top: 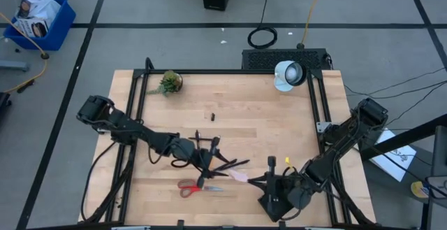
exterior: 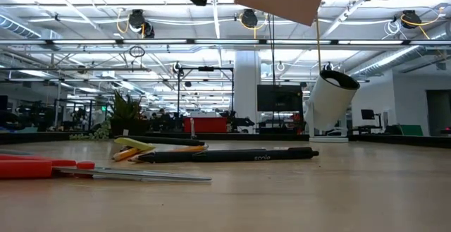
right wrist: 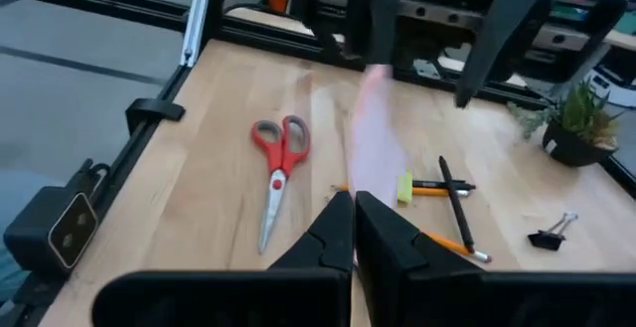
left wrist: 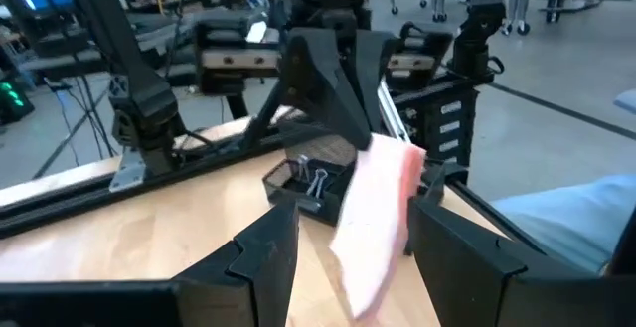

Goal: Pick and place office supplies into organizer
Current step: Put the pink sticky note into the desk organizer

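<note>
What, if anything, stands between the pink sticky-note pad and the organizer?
Nothing visible does. The right pincer, shut on the pink pad, holds it off the table; the organizer lies just beyond, under that arm. The open left pincer flanks the pad from the opposite side.

The table [top: 237, 128] is pale wood planking edged by a black metal frame [top: 318, 108], standing on a grey concrete floor [top: 140, 6] marked with dark tape lines [top: 209, 25]. At one far corner of the table sits a small green potted plant [top: 169, 82]; at the other, a round white lamp [top: 288, 74], with a black perforated box [top: 283, 58] just behind it and a coiled black cable [top: 262, 37] on the floor beyond. A blue bin [top: 42, 20] holding white items stands well off to one side. Seen level across the table, the room is a large open hall with ceiling trusses [exterior: 211, 43], bright overhead lights and a white column [exterior: 245, 91].
</note>
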Robot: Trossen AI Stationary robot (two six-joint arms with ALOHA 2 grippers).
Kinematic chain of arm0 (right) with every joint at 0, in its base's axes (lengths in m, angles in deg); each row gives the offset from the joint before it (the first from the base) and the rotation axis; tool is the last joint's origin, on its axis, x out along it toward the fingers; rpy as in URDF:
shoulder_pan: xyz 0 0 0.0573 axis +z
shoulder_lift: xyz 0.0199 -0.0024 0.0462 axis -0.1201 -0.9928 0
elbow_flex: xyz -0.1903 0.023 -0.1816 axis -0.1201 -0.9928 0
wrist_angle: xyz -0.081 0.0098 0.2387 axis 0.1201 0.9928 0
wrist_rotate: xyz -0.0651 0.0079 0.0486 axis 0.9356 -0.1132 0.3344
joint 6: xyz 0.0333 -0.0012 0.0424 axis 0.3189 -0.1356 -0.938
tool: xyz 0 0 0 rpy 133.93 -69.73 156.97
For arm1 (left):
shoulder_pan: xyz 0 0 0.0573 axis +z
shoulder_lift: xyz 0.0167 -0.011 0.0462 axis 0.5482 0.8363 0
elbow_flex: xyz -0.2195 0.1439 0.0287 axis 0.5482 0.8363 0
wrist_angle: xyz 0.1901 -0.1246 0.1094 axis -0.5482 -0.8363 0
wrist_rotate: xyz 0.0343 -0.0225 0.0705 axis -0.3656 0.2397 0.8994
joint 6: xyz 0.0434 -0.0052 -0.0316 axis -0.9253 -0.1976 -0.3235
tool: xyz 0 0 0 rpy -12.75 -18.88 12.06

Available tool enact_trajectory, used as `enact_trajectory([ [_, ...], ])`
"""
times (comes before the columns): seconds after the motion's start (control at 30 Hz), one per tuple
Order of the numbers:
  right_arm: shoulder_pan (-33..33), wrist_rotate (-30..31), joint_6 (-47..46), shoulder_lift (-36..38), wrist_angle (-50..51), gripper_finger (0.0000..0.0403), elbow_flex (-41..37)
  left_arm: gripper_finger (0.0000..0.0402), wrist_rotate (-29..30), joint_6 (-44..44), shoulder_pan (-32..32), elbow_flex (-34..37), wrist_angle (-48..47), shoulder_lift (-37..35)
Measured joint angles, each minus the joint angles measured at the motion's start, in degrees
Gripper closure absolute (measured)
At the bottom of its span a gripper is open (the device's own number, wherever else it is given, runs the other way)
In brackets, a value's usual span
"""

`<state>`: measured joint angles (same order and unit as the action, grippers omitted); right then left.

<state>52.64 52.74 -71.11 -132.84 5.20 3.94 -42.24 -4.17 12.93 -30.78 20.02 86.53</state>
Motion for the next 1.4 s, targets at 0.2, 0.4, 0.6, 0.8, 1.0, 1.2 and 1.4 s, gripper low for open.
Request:
enact_trajectory([
  [0.2,-1.1,-1.2,0.0,0.0,0.0,0.0403,0.0,0.0206,-0.7,0.6,-0.3,-1.8,-2.7,0.0],
  [0.4,-1.8,-3.4,0.0,0.0,0.1,0.0403,0.0,0.0206,-1.6,1.0,-0.7,-2.1,-3.1,-0.1],
  [0.6,-2.9,-4.1,0.0,0.0,0.0,0.0403,0.0,0.0206,-1.5,1.7,-0.6,-2.1,-2.5,-0.1],
  [0.8,-3.1,-4.3,0.9,0.0,-0.3,0.0403,0.0,0.0206,-1.5,2.6,-0.6,-2.1,-2.6,-0.1],
  [1.0,-3.3,-7.1,3.0,0.0,-4.7,0.0403,0.0,0.0206,-1.7,4.2,-0.1,-2.0,-1.4,2.5],
  [1.2,-3.7,-7.1,2.1,0.0,-4.4,0.0403,0.0,0.0206,-2.2,5.2,-0.2,-2.2,4.1,6.5],
  [1.4,-3.8,-7.0,0.1,0.0,-2.4,0.0403,0.0,0.0206,-1.5,7.6,0.0,-2.2,4.0,6.0],
])
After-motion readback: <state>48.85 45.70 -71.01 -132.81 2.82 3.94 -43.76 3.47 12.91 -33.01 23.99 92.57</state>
